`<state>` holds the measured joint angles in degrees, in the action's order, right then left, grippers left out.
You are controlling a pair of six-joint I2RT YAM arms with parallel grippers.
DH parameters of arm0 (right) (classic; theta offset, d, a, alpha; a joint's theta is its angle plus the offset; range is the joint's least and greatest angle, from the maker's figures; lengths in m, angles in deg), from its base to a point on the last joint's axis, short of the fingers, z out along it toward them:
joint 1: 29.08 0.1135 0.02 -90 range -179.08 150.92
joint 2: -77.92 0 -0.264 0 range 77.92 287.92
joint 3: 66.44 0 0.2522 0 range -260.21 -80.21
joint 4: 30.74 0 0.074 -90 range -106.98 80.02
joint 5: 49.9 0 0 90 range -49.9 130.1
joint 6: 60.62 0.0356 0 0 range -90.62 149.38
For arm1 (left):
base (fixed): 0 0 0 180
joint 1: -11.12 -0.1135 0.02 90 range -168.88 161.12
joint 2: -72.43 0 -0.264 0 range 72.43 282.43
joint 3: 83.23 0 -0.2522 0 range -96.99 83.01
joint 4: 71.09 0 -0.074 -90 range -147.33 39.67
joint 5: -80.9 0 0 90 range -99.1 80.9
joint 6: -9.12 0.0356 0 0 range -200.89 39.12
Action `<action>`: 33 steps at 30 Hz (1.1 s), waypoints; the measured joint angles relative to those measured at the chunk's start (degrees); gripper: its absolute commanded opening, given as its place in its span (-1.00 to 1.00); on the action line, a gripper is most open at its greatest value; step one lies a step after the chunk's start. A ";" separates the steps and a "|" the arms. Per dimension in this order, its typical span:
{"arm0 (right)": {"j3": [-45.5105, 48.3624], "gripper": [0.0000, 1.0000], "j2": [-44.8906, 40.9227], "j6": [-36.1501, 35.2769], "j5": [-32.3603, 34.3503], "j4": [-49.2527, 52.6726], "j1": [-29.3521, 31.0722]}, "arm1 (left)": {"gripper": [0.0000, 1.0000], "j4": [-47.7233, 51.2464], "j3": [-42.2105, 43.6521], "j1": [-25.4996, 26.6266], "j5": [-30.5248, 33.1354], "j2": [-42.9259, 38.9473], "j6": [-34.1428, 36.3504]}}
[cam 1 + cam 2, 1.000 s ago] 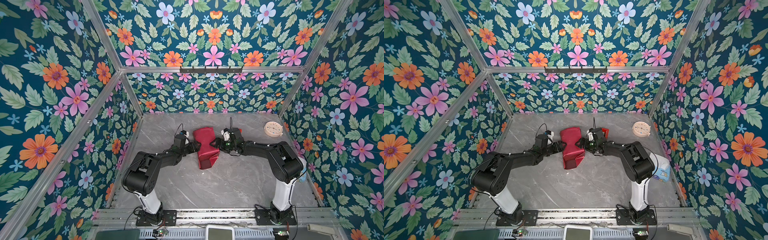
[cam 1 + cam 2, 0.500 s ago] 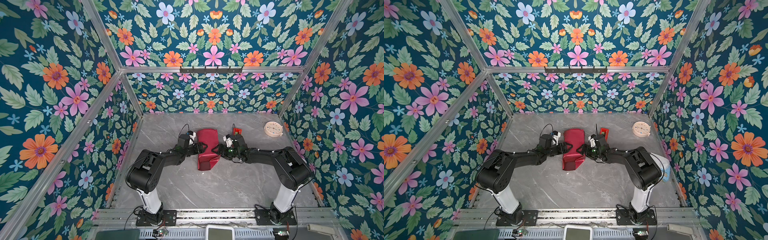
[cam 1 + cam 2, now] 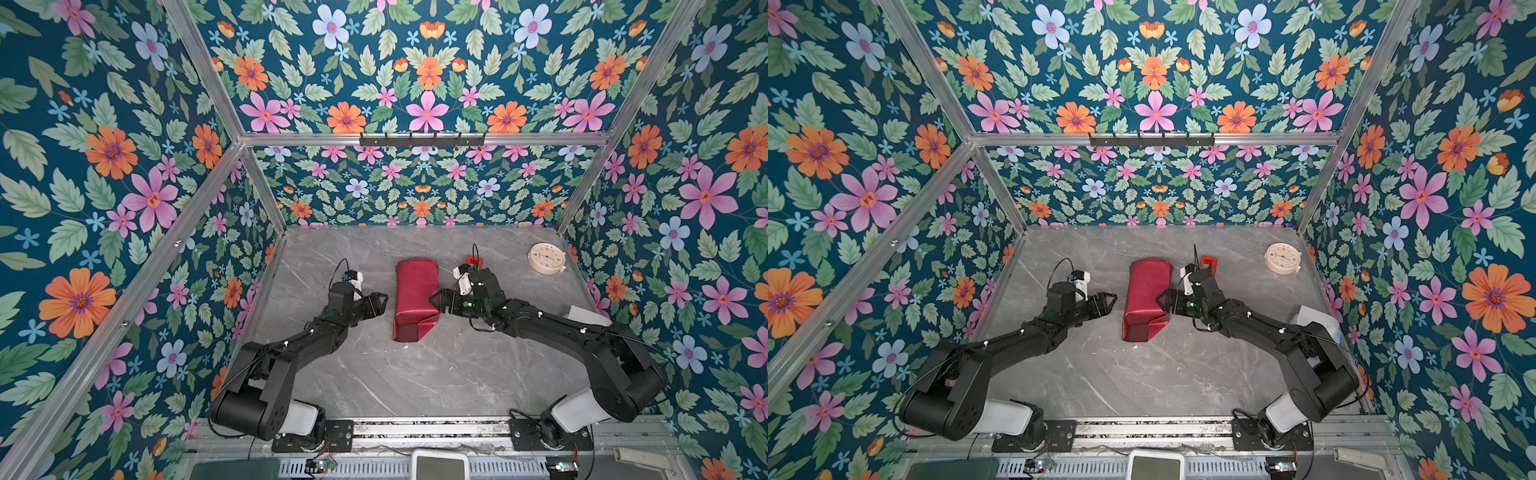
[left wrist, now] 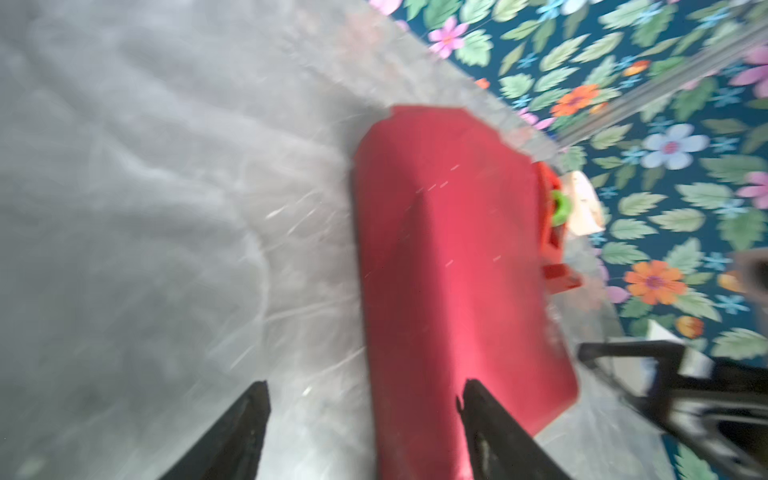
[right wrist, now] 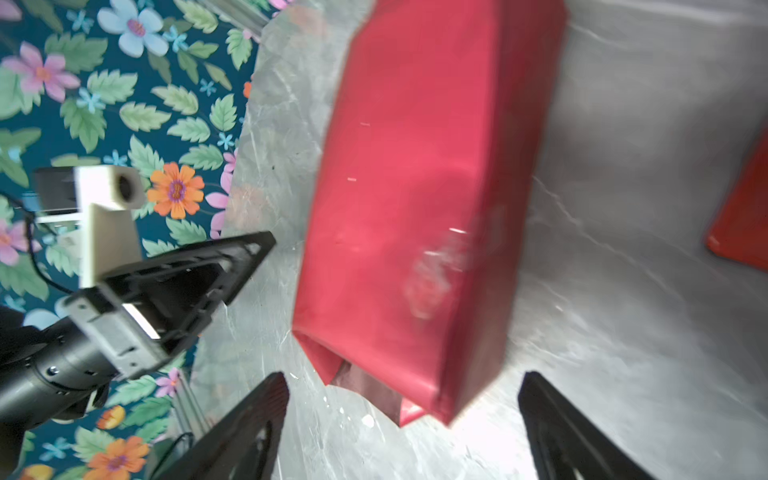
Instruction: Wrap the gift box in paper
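The paper is folded into a long red parcel lying on the table's middle, and the gift box is hidden under it. At the parcel's near end a loose folded flap shows the dull maroon face. My left gripper stands open just left of the parcel, a small gap away from it. On the parcel's right side my right gripper is open wide, close to the paper with nothing between its fingers.
A red tape dispenser stands behind my right gripper. A round cream clock lies at the back right. Something white sits by the right wall. Flowered walls close in three sides.
Both grippers have drawn back from the parcel's sides, the left one farther, and the left jaws have narrowed somewhat. The parcel lies straighter.
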<state>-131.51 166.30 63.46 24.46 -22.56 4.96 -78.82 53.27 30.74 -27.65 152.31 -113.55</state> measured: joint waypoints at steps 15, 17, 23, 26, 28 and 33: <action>-18.08 0.14 16.15 -11.87 2.75 9.05 5.01 | -0.38 -2.84 4.94 7.17 0.33 3.26 -1.99; -18.12 0.14 16.48 -12.15 2.75 8.70 4.98 | -0.41 -3.76 4.72 8.00 0.31 4.02 -2.80; -17.42 0.12 16.48 -13.00 2.97 7.69 4.98 | -0.48 -5.92 3.93 10.36 0.46 5.14 -3.17; -17.22 0.11 16.46 -12.98 3.19 7.21 4.98 | -0.48 -5.97 3.89 11.26 0.83 5.14 -3.37; -17.20 0.10 16.46 -12.98 3.21 7.15 4.98 | -0.48 -5.95 3.87 11.74 1.31 5.14 -3.37; -17.09 0.08 16.46 -12.98 3.23 7.02 4.98 | -0.46 -5.88 3.48 12.66 2.14 4.92 -4.35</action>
<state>-148.61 182.75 50.48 27.69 -15.55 9.95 -84.70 56.75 43.39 -25.51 157.23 -117.90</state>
